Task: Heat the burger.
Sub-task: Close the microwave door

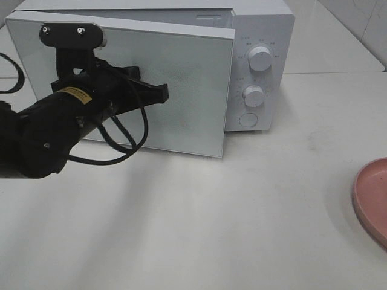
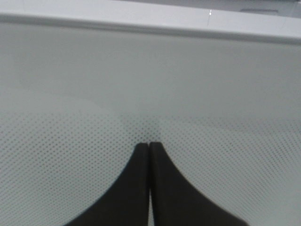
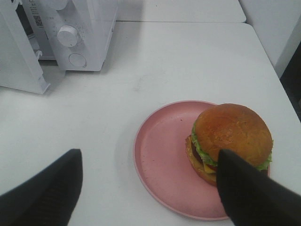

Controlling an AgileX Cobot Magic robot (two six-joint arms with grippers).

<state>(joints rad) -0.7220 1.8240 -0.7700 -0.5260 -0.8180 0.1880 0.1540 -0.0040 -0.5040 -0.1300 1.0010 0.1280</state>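
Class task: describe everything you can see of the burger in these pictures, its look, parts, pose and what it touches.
The burger shows only in the right wrist view. It has a glossy golden-brown domed bun, a frill of green lettuce, a yellow cheese edge, a dark patty and a lower bun. It sits upright and whole on one side of the pink plate, on the white table. One dark fingertip of the open right gripper overlaps its edge; contact is unclear.

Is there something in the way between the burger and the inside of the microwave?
Yes. The microwave door is only partly open and covers most of the microwave front, with the shut left gripper against it. The burger sits on the pink plate, under the open right gripper.
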